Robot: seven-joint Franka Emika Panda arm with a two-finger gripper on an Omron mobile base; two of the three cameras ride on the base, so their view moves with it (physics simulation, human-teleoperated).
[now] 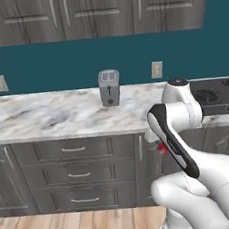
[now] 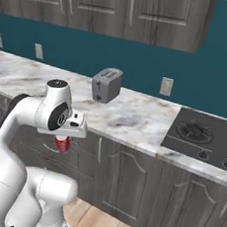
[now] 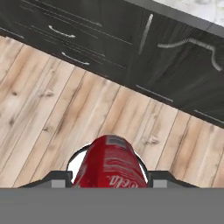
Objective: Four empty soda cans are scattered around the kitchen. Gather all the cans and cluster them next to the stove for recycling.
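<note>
Clamping a red soda can (image 3: 111, 164) between its fingers, the gripper (image 3: 109, 180) hangs low at the hand view's bottom centre, above wooden floor (image 3: 52, 118). In the right base view the can (image 2: 62, 143) shows left of centre, the stove (image 2: 204, 137) at the right edge, a toaster (image 2: 106, 85) on the counter (image 2: 130, 117).

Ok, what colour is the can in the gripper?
Red, with white lettering; the soda can shows best in the hand view.

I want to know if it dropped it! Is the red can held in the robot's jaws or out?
Held. The small red cylindrical soda can sits between the shut jaws, hanging above the wooden plank floor.
</note>
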